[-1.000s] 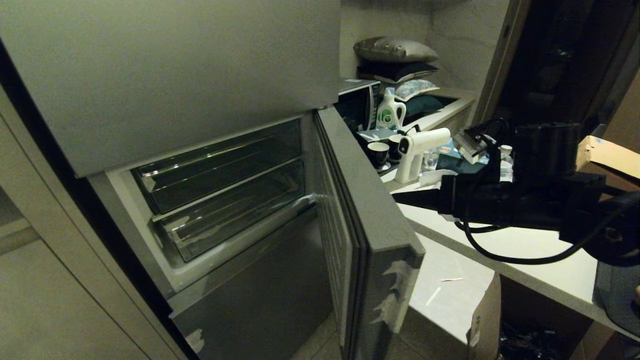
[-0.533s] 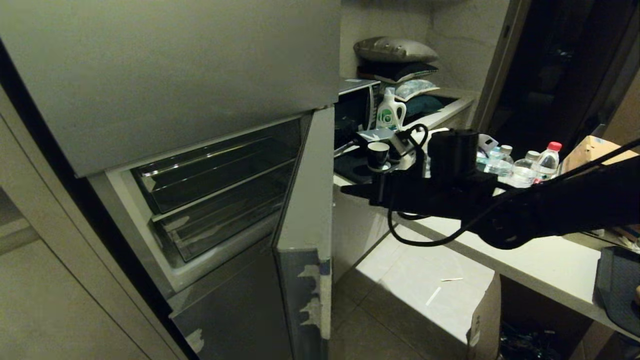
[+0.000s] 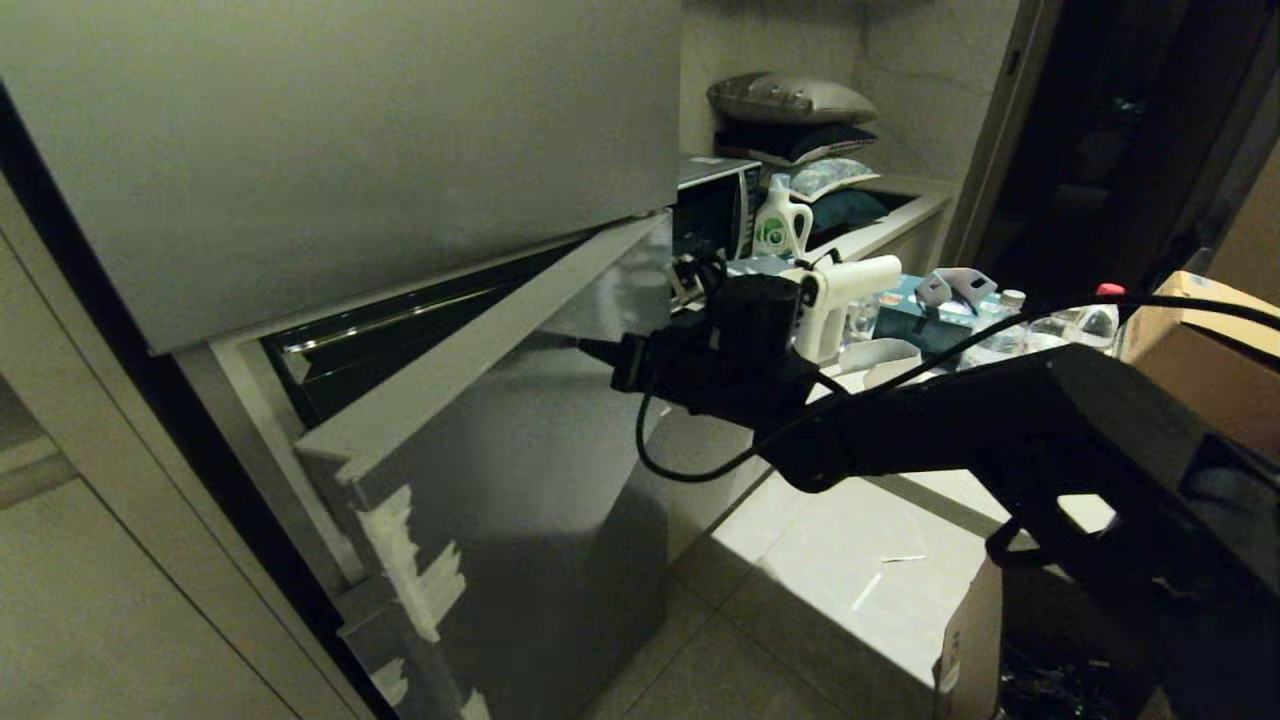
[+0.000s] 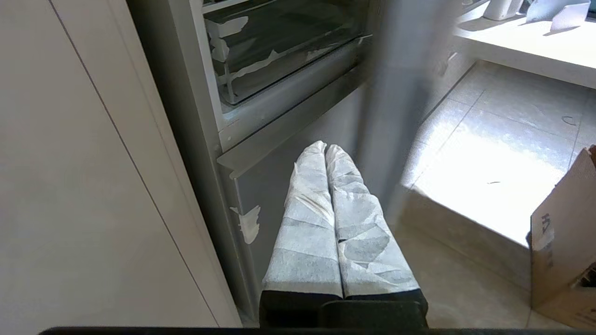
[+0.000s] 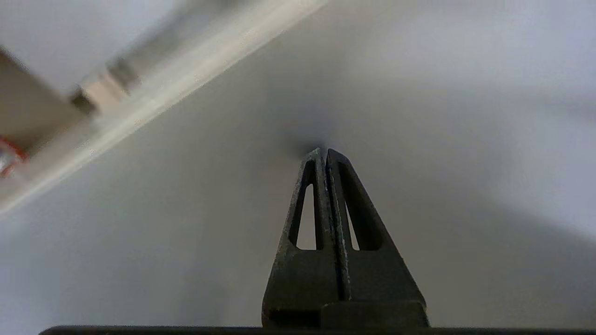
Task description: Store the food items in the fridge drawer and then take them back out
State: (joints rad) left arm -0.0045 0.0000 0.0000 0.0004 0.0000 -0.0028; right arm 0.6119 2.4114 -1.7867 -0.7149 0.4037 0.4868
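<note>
Head view, right gripper: fingers pressed together with nothing between them, tip against the outer face of the fridge door, near the door's upper edge.
Head view, door: grey, partly swung across the opening, white peeling patches along its lower near edge; the upper fridge panel sits above it.
Head view, fridge drawer: hidden behind the door; only a dark strip of the shallower clear bin shows in the gap above the door's edge.
Head view, food items: cannot be seen anywhere.
Head view, counter: to the right, carrying a white spray gun, a detergent bottle, water bottles and a microwave; pillows are stacked further back, and a cardboard box stands at the right.
Left wrist view, left gripper: white-wrapped fingers pressed together, holding nothing, hanging low in front of the bottom fridge panel.
Left wrist view, fridge drawer: clear front lip with white peeling film, pushed in, visible beside the blurred edge of the door.
Right wrist view, right gripper: dark fingers closed tight, tip touching the plain grey door face.
</note>
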